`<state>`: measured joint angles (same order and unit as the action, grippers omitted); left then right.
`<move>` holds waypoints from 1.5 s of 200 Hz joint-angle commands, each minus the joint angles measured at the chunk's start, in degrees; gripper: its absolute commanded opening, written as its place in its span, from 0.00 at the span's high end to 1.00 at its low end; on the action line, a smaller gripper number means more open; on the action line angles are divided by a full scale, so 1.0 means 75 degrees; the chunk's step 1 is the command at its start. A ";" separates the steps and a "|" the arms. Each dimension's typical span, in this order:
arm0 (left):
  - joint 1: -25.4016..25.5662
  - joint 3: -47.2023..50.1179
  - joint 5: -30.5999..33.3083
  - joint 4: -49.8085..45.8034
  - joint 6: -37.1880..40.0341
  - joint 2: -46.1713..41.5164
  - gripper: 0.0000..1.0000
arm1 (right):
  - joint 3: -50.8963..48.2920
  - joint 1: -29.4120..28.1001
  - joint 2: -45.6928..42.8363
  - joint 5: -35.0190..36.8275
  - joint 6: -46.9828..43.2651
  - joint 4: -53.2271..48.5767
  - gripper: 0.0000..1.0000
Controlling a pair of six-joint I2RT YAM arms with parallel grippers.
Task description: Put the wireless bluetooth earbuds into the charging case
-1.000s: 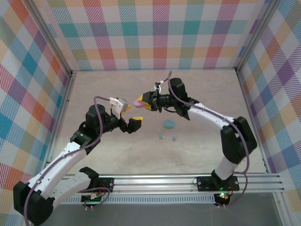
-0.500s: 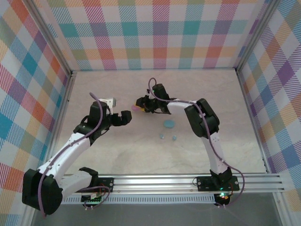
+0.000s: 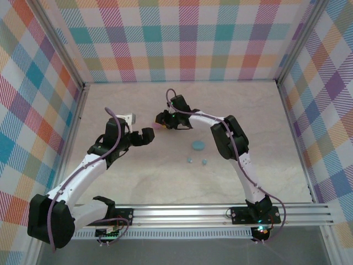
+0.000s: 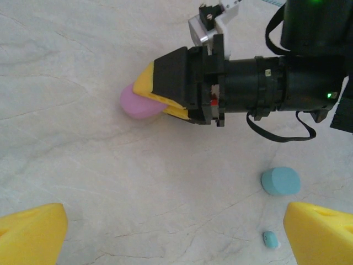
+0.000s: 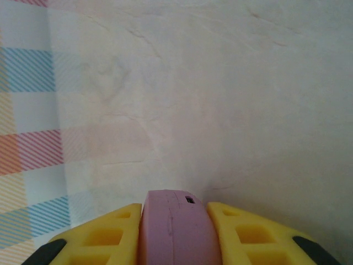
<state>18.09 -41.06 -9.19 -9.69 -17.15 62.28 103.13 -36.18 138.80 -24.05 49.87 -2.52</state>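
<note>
Earbuds (image 3: 189,160) lie on the table (image 3: 165,182) right of the middle. They are two light-blue specks, side by side but apart, too small in the top view to show any shape. In the left wrist view one bud (image 4: 269,239) lies just to the near side of the blue case (image 4: 280,181), not touching it.

The pink case (image 5: 174,221) is cut off by the bottom edge of the right wrist view, and yellow fingers (image 5: 105,237) cover both its flanks. A seam and a small dark slot show on its edge. What it holds inside cannot be told. Seen from the left wrist, part of it is buried between the jaws, and I cannot tell whether it rests on the table or hangs just above it.

The right claw (image 3: 161,122) stands narrow, clamped on the pink case from both sides, toward the far middle of the table. The left claw (image 3: 146,135) is spread as wide as it goes, with bare table between its fingers, just left of the pink case and slightly nearer. Its two yellow fingertips (image 4: 30,232) are cut off at the bottom corners of its own view.

Counted, there are two cases, one pink and one blue, and two light-blue buds. The blue case lies flat, to the right of the pink one and nearer, apart from both claws. The buds lie nearer still.
</note>
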 commanded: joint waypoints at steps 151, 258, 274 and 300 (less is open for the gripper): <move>-0.0149 0.0389 -0.0388 -0.0072 0.0236 -0.0732 0.00 | 0.0674 -0.0118 -0.0677 0.2061 -0.1318 -0.3097 0.29; -0.0106 0.0638 -0.1935 0.0718 0.1022 -0.0870 0.00 | -0.2094 0.0816 -0.4151 0.0202 -0.5243 -0.3457 0.28; -0.0019 0.0717 -0.2282 0.1042 0.1018 -0.0718 0.00 | -0.2480 0.0961 -0.4493 0.0261 -0.6589 -0.3963 0.27; 0.0269 0.0624 -0.2597 0.1278 0.1099 -0.0267 0.01 | -0.2993 0.0992 -0.4788 0.0973 -0.8999 -0.4491 0.25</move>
<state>18.39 -36.56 -23.62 -4.27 -10.70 57.84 84.47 -28.08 104.27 -18.57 4.16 -30.17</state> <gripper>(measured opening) 0.997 0.750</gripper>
